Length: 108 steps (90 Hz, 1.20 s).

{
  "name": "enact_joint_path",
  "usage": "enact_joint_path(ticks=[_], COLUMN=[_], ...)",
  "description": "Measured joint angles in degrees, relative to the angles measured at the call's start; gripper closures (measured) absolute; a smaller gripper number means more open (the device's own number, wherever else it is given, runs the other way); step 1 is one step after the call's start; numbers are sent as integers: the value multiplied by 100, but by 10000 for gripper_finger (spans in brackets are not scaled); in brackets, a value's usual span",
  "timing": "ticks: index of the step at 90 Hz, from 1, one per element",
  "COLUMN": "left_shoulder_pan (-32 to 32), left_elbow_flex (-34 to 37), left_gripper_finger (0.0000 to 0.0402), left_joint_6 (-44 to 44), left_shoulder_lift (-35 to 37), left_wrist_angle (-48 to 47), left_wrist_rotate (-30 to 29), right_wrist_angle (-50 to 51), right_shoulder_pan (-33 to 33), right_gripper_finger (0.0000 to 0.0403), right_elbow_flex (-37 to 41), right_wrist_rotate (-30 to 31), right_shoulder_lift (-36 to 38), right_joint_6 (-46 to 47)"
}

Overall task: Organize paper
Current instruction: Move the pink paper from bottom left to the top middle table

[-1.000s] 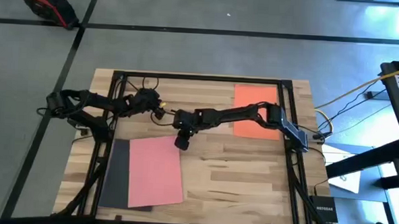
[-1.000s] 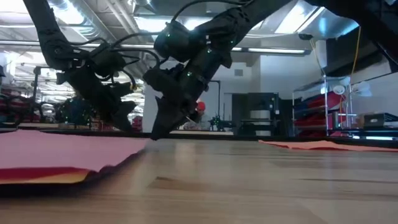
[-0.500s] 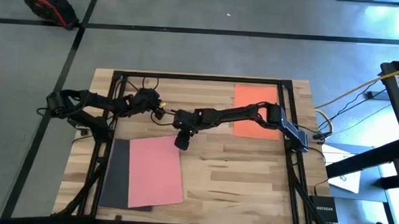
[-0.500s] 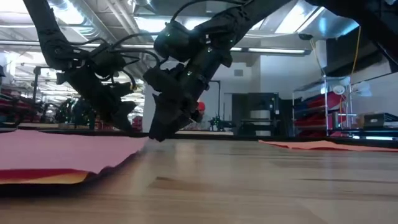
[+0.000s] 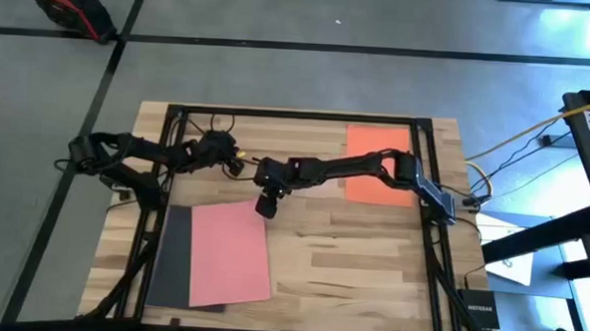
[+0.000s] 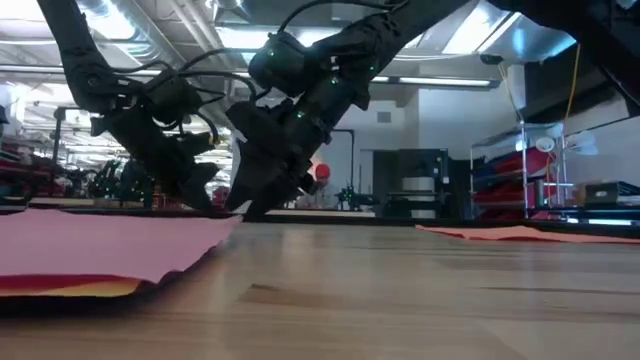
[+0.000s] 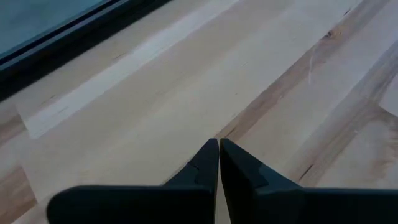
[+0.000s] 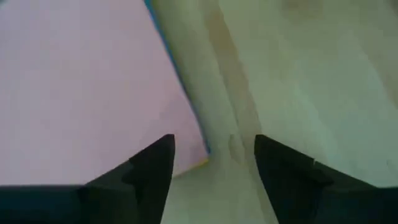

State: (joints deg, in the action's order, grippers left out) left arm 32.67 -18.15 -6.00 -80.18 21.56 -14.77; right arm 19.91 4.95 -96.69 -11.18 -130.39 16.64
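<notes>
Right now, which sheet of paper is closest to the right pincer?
The pink sheet atop the stack: the open right pincer hangs at its far right corner. The orange sheet lies apart, back by that arm's base.

On the table (image 5: 351, 258), a stack of paper (image 5: 229, 252) lay at the near left, its top sheet skewed so that a lower sheet (image 5: 174, 255) showed along the left side. A single sheet (image 5: 377, 165) lay well apart at the far right. The right gripper (image 5: 265, 206) hung between them, just over the stack's far right corner, fingers spread. The left gripper (image 7: 218, 152) sat behind the stack near the far left, fingers pressed together over bare wood.
</notes>
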Motion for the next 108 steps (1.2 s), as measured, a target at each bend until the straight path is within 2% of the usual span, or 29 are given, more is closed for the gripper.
enact_joint_path(ticks=[9,31,38,66,90,108], left_shoulder_pan=[0,-2,-2,0,0,-2], left_elbow_flex=[0,0,0,0,0,0], left_gripper_finger=[402,402,402,402,402,402], left_joint_6=[19,15,15,10,2,2], left_shoulder_lift=[0,0,0,0,0,0], left_wrist_angle=[2,0,0,0,0,-2], left_wrist_rotate=[0,-1,0,-1,-1,1], right_wrist_angle=[-31,-48,-64,10,257,352], right_shoulder_pan=[-2,-2,-2,-2,30,148], right_gripper_finger=[245,381,396,372,258,197], right_elbow_flex=[77,209,209,209,206,195], right_wrist_rotate=[-2,126,278,107,84,-364], right_shoulder_lift=[0,0,0,0,3,7], right_joint_6=[0,-6,-39,111,106,70])
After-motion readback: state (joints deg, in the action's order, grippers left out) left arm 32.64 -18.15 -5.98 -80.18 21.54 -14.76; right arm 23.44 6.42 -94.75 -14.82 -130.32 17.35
